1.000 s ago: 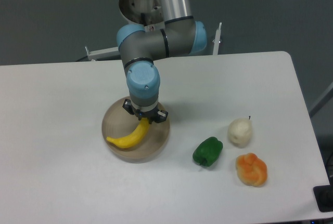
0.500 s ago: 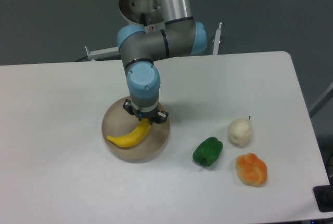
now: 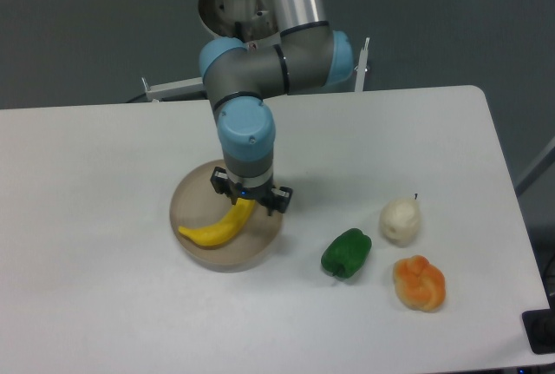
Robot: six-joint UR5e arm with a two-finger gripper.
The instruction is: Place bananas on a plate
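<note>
The yellow banana (image 3: 217, 227) lies on the round beige-grey plate (image 3: 264, 237), running from the plate's left edge up towards its middle. My gripper (image 3: 251, 200) points straight down over the banana's upper right end. Its jaws look spread, with one finger (image 3: 218, 185) to the left and the other finger (image 3: 284, 198) to the right of that end. The banana rests on the plate's surface. The very tip of the banana is hidden under the gripper.
A green bell pepper (image 3: 346, 252) lies right of the plate. A white pear-like fruit (image 3: 400, 219) and a lumpy orange fruit (image 3: 419, 283) lie further right. The arm's base (image 3: 234, 9) stands behind the table's far edge.
My gripper and wrist have shifted a little to the right and towards the front. The banana has stayed where it was on the plate.
</note>
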